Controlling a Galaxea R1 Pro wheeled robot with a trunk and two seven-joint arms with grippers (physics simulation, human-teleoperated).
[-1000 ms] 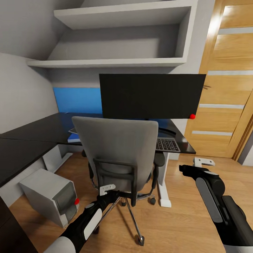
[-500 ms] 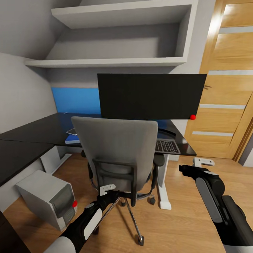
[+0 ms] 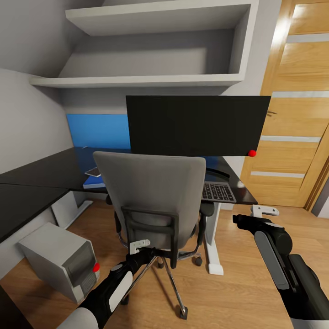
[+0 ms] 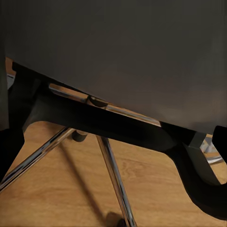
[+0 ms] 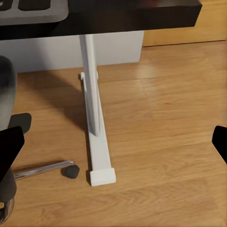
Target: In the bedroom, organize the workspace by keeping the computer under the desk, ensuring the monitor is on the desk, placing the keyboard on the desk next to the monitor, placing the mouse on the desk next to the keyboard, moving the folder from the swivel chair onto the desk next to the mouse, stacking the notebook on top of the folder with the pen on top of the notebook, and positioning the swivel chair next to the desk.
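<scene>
swivel chair (image 3: 153, 196) at desk (image 3: 41, 176) edge | left pincer (image 3: 139, 246) behind backrest (spread, empty) | right pincer (image 3: 264, 211) spread, empty

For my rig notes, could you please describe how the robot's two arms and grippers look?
Both arms are glossy black with light grey panels along the links. The left arm ends in a black left gripper with a small white bracket on it; the right arm ends in a black right gripper with a small white bracket on it. In the wrist views the fingers appear as black silhouettes.
</scene>
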